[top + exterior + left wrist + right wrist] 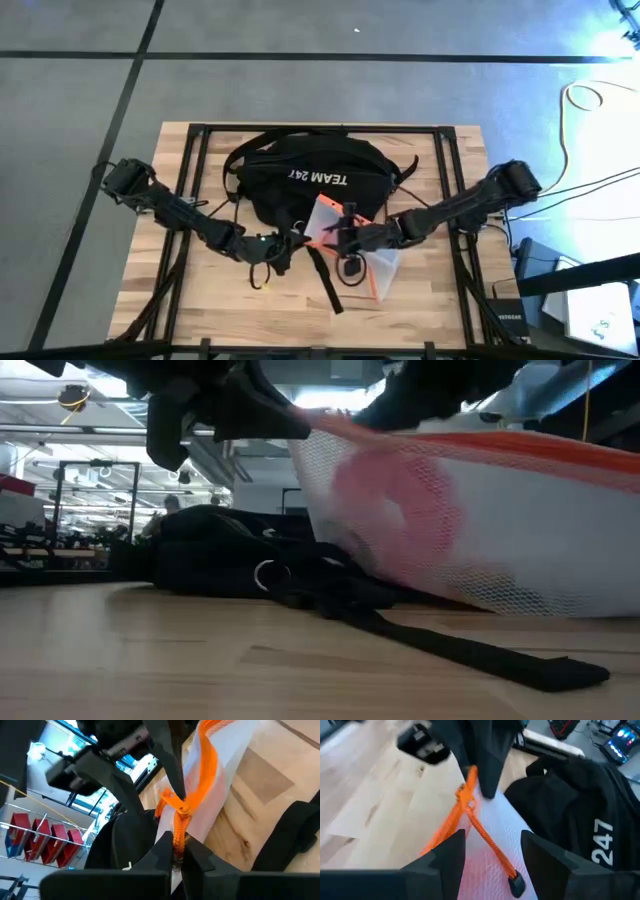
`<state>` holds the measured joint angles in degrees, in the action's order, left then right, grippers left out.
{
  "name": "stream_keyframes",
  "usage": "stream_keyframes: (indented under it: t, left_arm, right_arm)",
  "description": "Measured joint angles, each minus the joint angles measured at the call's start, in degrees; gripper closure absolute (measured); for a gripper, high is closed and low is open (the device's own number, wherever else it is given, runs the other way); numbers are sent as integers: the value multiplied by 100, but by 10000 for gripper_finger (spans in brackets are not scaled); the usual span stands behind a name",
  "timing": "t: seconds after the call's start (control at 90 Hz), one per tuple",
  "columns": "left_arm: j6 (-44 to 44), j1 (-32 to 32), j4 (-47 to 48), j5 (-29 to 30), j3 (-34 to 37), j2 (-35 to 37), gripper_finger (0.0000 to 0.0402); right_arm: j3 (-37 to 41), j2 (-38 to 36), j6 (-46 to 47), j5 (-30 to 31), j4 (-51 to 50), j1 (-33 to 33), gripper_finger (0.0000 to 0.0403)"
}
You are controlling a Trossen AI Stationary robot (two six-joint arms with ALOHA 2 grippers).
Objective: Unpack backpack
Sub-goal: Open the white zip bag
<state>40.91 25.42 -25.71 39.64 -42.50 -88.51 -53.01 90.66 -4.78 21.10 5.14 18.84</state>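
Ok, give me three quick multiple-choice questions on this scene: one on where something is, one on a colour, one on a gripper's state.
1. Where is the pouch?
A. Inside the backpack
B. On the table by the backpack
C. On the floor

2. What colour is the pouch's trim?
A. Green
B. Blue
C. Orange

3. The left gripper is:
A. Shut on the cord
B. Wide open
C. Out of sight

Answers:
1 B: the pouch lies on the table, beside the backpack.
2 C: the trim is orange.
3 A: the left gripper pinches the cord.
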Motion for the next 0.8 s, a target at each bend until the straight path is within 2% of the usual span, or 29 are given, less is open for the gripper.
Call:
stream_keyframes:
  t: [0.156, 0.256, 0.589, 0.8]
  left_arm:
    - [0, -6, 15, 20, 0, 0, 401]
    - [-27, -3, 18, 17, 0, 0, 401]
    - [-117, -1, 106, 5, 0, 0, 401]
    - [-118, -1, 111, -5, -2, 0, 401]
  right_arm:
    - [0, 176, -31, 39, 154, -84, 233]
    - [4, 187, -248, 112, 329, -82, 251]
    - [4, 176, -442, 182, 384, -88, 391]
    - [4, 174, -246, 133, 381, -88, 396]
